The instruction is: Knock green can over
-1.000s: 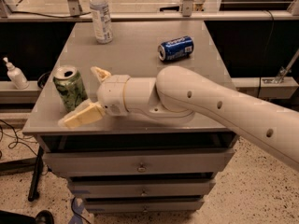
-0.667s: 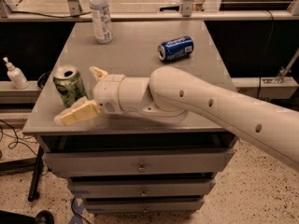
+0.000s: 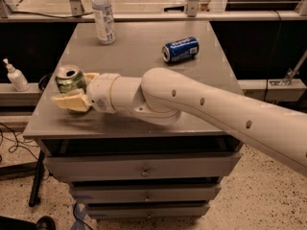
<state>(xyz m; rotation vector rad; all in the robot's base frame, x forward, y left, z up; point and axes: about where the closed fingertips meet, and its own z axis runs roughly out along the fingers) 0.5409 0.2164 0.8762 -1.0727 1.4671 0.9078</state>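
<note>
The green can [image 3: 68, 80] sits between the tool's [image 3: 73, 88] spread fingers [image 3: 69, 102], near the surface's [image 3: 144, 37] front-left corner; the arm [image 3: 216, 114] stretches low from the right, tool pointing left.

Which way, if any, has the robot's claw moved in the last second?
Yes. The claw has slid left, toward the left edge of the grey table; its open fingers now flank the light green aluminium can.
</note>
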